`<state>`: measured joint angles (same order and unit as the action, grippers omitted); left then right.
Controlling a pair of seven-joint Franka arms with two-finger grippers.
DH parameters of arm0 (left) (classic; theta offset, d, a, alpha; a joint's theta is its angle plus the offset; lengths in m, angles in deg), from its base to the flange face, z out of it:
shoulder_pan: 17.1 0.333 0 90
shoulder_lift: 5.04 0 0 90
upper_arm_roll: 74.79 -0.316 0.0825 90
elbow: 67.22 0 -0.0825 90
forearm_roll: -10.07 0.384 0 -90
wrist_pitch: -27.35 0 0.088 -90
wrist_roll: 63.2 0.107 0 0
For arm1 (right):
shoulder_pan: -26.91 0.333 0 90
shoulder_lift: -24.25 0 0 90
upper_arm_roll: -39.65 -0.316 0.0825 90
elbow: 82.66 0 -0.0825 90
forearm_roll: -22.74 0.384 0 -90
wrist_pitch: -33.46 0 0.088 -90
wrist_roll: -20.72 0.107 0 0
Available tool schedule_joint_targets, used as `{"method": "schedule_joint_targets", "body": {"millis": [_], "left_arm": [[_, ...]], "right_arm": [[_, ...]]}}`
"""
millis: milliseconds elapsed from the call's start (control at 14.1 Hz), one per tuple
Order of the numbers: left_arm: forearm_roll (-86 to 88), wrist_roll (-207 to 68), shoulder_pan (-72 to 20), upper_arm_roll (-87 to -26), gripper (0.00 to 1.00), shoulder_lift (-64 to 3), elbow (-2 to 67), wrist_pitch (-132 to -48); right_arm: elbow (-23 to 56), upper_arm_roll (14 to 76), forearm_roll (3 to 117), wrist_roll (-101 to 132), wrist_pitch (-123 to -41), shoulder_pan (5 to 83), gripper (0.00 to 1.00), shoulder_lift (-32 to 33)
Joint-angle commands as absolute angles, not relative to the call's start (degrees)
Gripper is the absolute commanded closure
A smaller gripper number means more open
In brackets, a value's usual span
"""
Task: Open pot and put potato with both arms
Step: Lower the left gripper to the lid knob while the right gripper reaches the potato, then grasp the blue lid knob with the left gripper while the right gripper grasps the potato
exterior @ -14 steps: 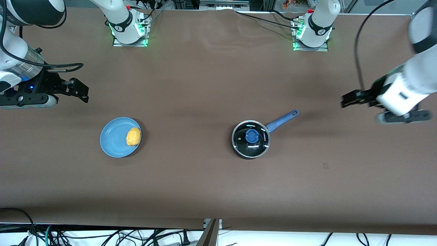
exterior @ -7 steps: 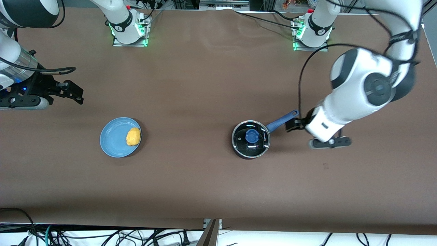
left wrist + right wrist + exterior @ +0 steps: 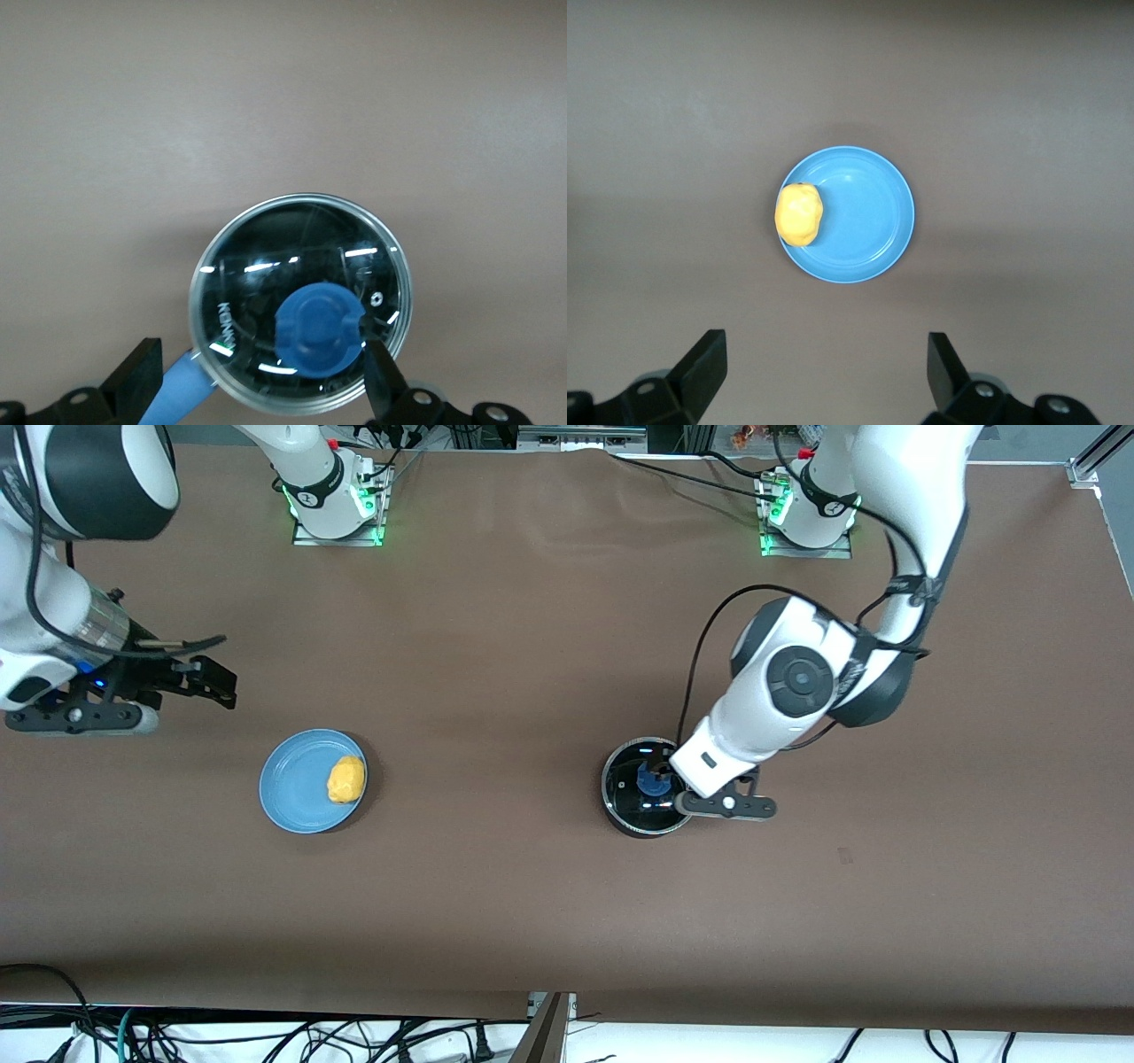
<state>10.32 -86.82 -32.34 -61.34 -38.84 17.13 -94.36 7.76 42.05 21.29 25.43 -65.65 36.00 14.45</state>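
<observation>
The black pot [image 3: 631,808] stands mid-table with its glass lid [image 3: 266,257] on and the blue knob [image 3: 654,778] on top. My left gripper [image 3: 671,772] hangs open just above the lid. In the left wrist view [image 3: 259,382] one finger [image 3: 381,379] is beside the knob [image 3: 319,329] and the other is over the blue handle [image 3: 177,398]. The arm hides the handle in the front view. The yellow potato [image 3: 346,779] lies on a light-blue plate [image 3: 292,784]. My right gripper [image 3: 213,677] is open and empty, over bare table beside the plate. In the right wrist view [image 3: 824,367] the potato [image 3: 799,214] and plate [image 3: 864,217] lie ahead of the fingers.
The brown table cover [image 3: 496,646] is bare between plate and pot. The arm bases [image 3: 337,505] stand along the edge farthest from the front camera. Cables hang below the table's near edge.
My left arm has swung in from its end of the table and now holds its gripper over the pot lid, covering the handle. My right gripper has shifted slightly beside the plate.
</observation>
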Motion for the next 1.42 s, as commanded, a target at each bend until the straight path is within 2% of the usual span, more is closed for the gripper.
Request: {"method": "schedule_joint_targets", "body": {"millis": [0,213,639,1349], "left_arm": [[13.8,-87.0,-33.6,-61.6,0.0,-41.1,15.6,-95.7],[15.1,-86.7,-34.3,-61.6,0.0,-42.2,15.7,-96.6],[19.7,-86.8,-36.3,-61.5,0.0,-44.5,15.7,-101.6],[20.4,-86.6,-36.4,-61.3,0.04,-44.4,17.8,-101.3]], "right_arm": [[7.2,41.7,20.7,23.8,-65.1,36.4,0.0,11.5],[7.2,41.3,21.6,23.7,-66.1,36.7,0.0,7.8],[7.4,41.2,21.7,24.9,-76.6,40.0,0.01,-4.0],[9.4,41.2,22.2,25.1,-84.2,40.5,0.01,-11.1]]}}
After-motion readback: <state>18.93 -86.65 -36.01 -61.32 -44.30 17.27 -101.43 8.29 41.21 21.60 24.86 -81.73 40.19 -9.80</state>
